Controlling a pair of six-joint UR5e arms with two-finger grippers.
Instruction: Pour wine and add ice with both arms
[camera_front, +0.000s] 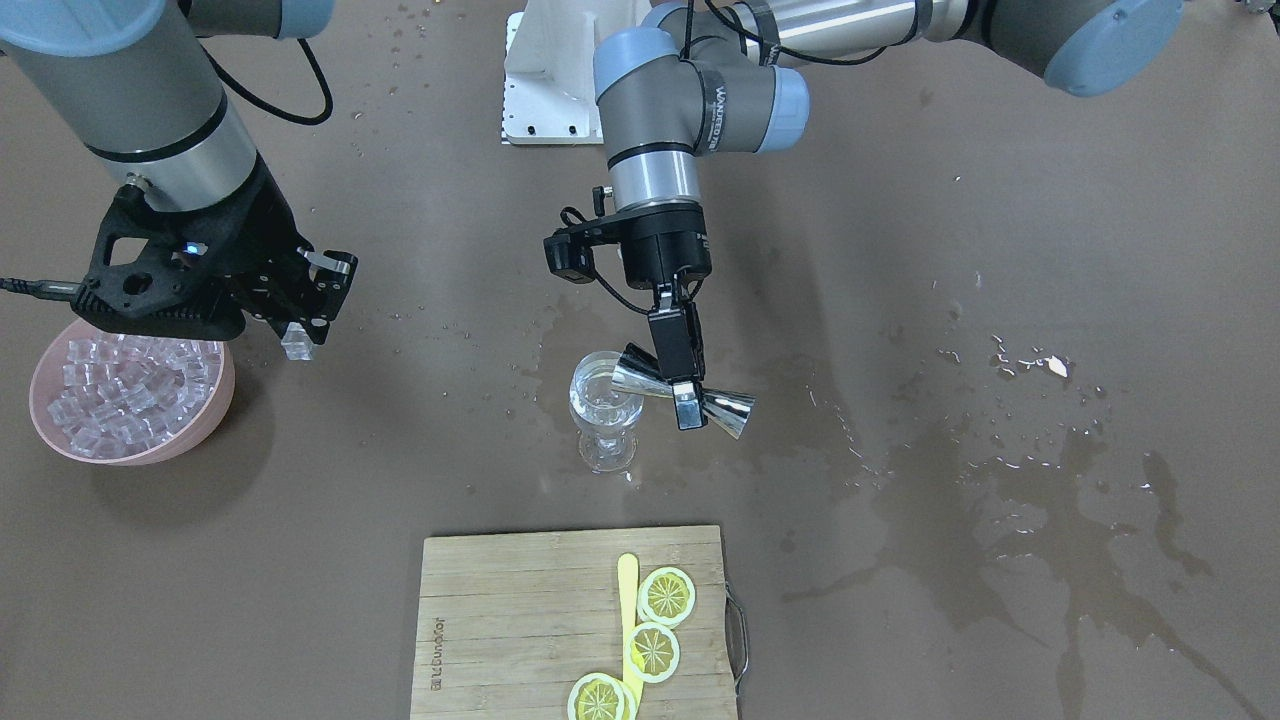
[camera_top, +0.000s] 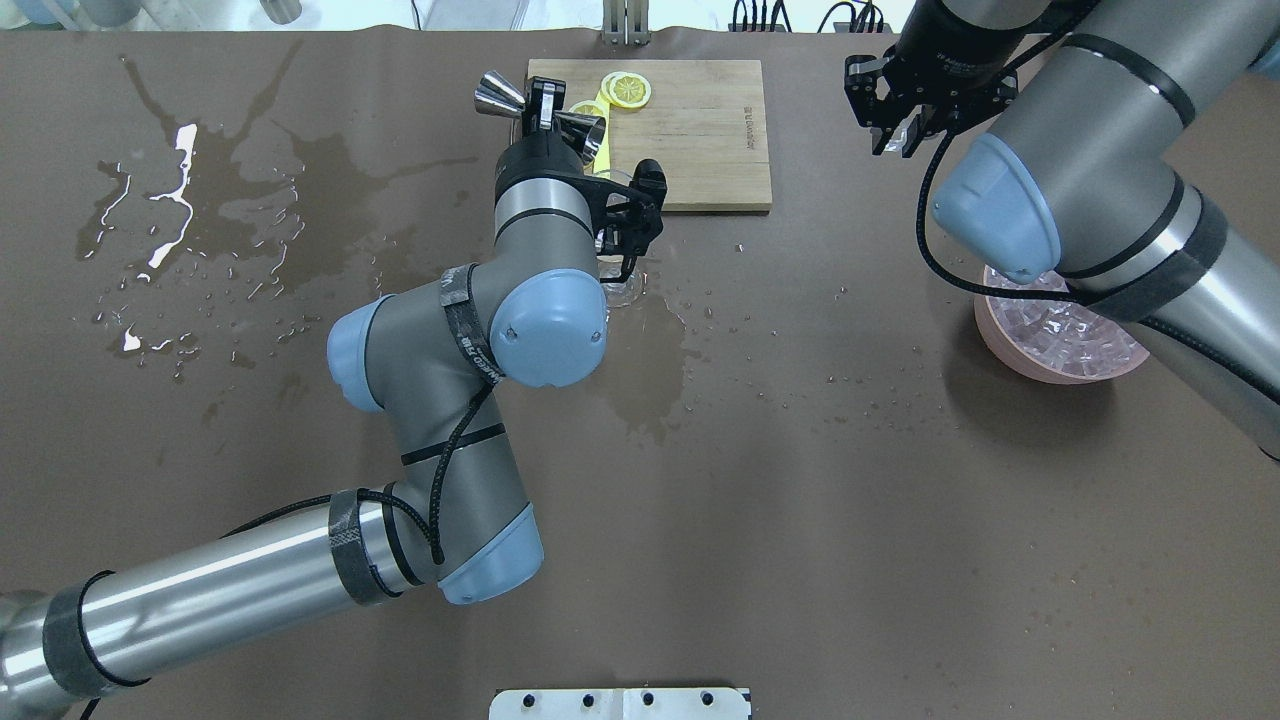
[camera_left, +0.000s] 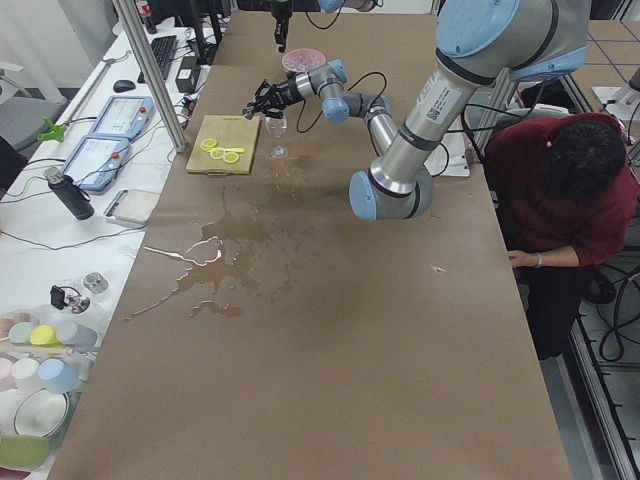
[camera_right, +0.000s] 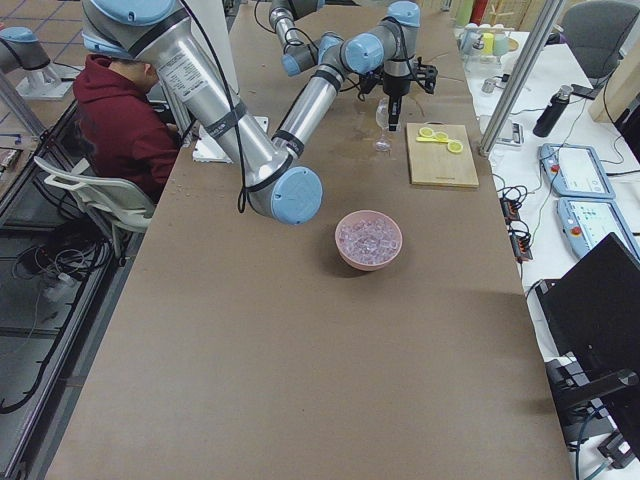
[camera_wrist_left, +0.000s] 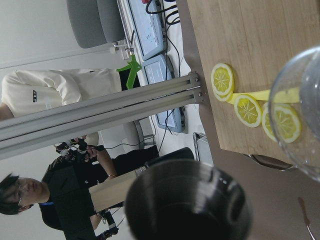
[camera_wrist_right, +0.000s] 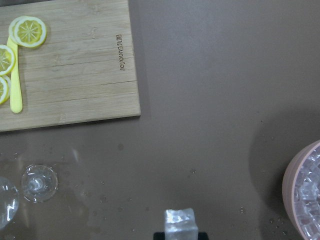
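left gripper: clamped on steel jigger at the waist; jigger lies sideways, one mouth over the stemmed glass rim.
wine: clear liquid seen in the glass bowl.
right gripper: closed on one ice cube, held off the table.
ice: heaped in pink bowl, 9 o'clock of the glass in the front-facing view.
cutting board: 6 o'clock of the glass, same view.

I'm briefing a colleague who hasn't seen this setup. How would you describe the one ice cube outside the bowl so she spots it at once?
Find the pink bowl heaped with ice on the robot's right side of the brown table. Beside it hangs the right pincer, shut on a single clear cube. Unlike the rest, it is alone and held above the table.
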